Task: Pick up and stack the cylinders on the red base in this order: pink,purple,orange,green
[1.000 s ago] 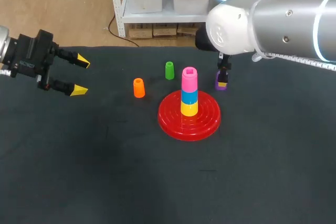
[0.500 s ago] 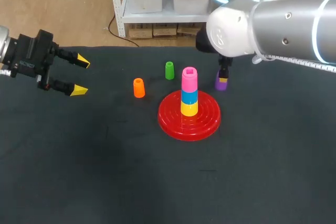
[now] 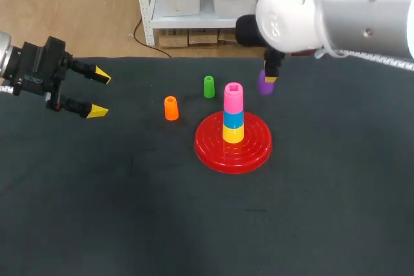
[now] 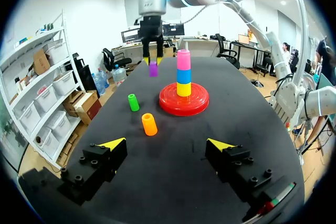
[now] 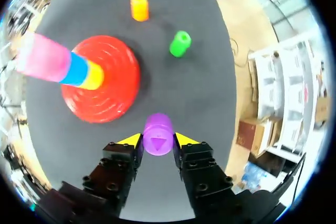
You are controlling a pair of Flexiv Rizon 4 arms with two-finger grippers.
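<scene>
You have a black tabletop (image 3: pixel 129 211) in front of you, with the red base (image 3: pixel 213 150) just right of the frame's centre in the head view. A yellow cylinder (image 3: pixel 233 134), a blue cylinder (image 3: pixel 233 119) and the pink cylinder (image 3: pixel 233 97) stand stacked upright on it, pink on top.

Your right gripper (image 5: pixel 158 140) comes in from the upper right. Its two yellow tips clamp the purple cylinder (image 5: pixel 157 132) from both sides, up and to the right of the pink one and apart from the stack.

The green cylinder (image 3: pixel 208 86) stands upright to the upper left of the base, and the orange cylinder (image 3: pixel 171 108) stands further left. They are apart from each other.

Your left gripper (image 3: pixel 99 93) is at the left edge, well away from everything, with its fingers spread wide and nothing between them.
</scene>
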